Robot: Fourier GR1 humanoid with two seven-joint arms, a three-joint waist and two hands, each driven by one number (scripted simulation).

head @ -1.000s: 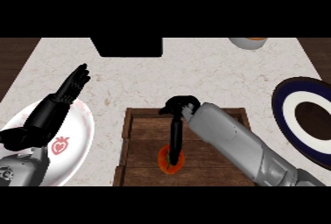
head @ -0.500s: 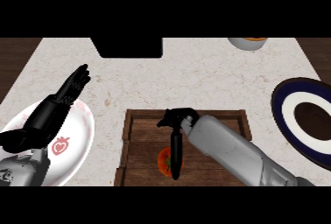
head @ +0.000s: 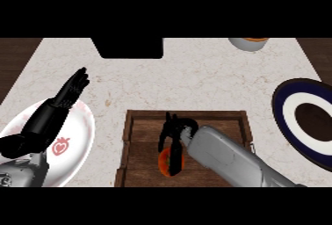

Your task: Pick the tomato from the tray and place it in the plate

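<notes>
A red tomato (head: 164, 161) lies in the wooden tray (head: 188, 113) at the counter's front middle. My right hand (head: 176, 131) hangs over it from above. Its fingers (head: 175, 154) run down across the tomato's top and curl round it, with the thumb at its left, so much of the tomato is hidden. A white plate (head: 79, 132) with a red strawberry mark sits left of the tray. My left hand (head: 63, 102) rests open above that plate, fingers straight and pointing away.
A dark blue plate (head: 289, 110) with a white ring and brown centre lies at the right edge. A small bowl (head: 248, 43) stands at the back right. A black block (head: 130, 46) sits at the back middle.
My right forearm has drawn in toward the front edge and lies a little flatter in view. The fingers over the tomato have gone from straight to curled round it. The left hand has not moved.
</notes>
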